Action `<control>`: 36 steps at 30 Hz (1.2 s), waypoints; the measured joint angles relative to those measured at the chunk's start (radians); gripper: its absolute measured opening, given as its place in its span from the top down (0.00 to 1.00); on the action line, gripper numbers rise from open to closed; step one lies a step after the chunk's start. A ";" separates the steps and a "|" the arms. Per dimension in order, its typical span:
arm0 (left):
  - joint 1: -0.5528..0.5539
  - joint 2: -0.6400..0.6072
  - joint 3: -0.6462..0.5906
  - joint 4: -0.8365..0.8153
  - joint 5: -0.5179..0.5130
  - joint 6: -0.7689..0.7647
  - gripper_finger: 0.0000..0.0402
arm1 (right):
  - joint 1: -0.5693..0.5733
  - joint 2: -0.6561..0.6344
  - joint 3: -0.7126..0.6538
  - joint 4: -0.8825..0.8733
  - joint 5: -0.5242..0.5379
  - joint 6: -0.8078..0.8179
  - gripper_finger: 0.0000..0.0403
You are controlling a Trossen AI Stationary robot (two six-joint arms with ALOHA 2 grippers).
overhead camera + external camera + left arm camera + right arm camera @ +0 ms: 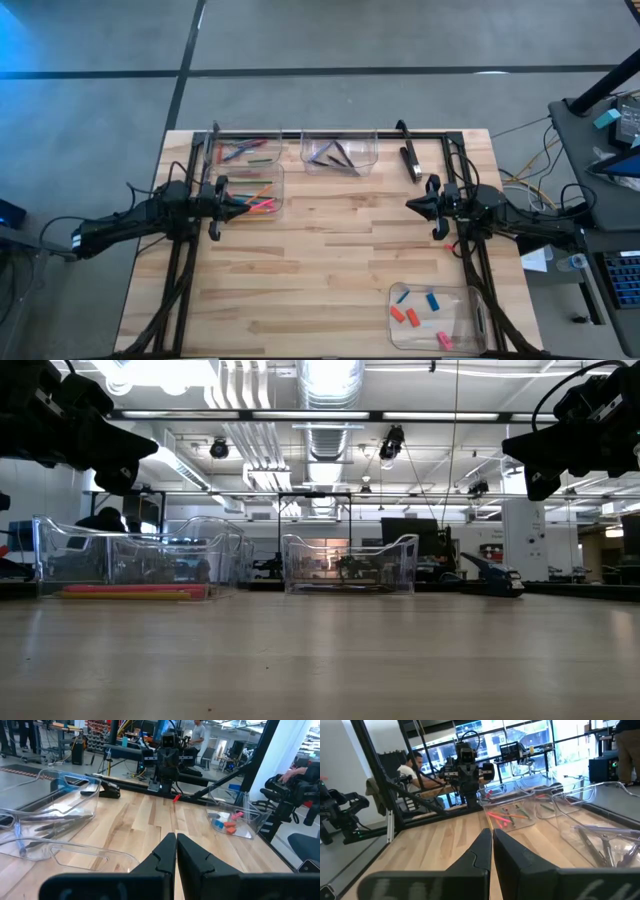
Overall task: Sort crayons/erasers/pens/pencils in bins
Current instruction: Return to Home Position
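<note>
Now the left fingers [172, 846] are pressed tight together and hold nothing. The right fingers [487, 843] are pressed together the same way, with nothing between them. Both hang high above the desk [330, 260], pointing at each other, well apart. The left fingers are over the edge of the crayon bin [281, 190], which has bright sticks [262, 206] in it. The right fingers are over bare wood. The pens [335, 155] lie in the pen bin [376, 155] at the back left. The erasers [410, 316] lie in the eraser bin [465, 305] at the front right.
</note>
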 joint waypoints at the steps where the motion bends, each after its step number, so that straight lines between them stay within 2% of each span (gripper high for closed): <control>1: 0.000 0.000 0.000 0.000 0.000 0.000 1.00 | 0.000 0.000 0.000 0.000 0.000 0.000 0.98; 11: 0.000 -0.003 -0.032 0.010 0.000 0.000 1.00 | -0.018 0.001 0.000 0.000 -0.001 0.000 0.98; 20: 0.000 0.037 -0.061 0.096 -0.006 -0.001 1.00 | -0.097 -0.001 0.000 0.000 0.000 0.000 0.98; 24: 0.000 0.072 -0.096 0.207 -0.008 0.000 1.00 | -0.123 -0.001 0.000 -0.003 -0.001 0.000 0.98; 30: 0.002 0.098 -0.096 0.200 -0.007 0.000 1.00 | -0.209 -0.001 0.000 -0.003 0.000 0.000 0.98; 33: 0.004 0.106 -0.097 0.201 0.013 0.000 1.00 | -0.258 -0.002 0.000 -0.004 0.000 0.000 0.98; 36: 0.024 0.105 -0.097 0.205 0.084 0.000 1.00 | -0.302 -0.002 0.000 -0.004 0.000 0.000 0.98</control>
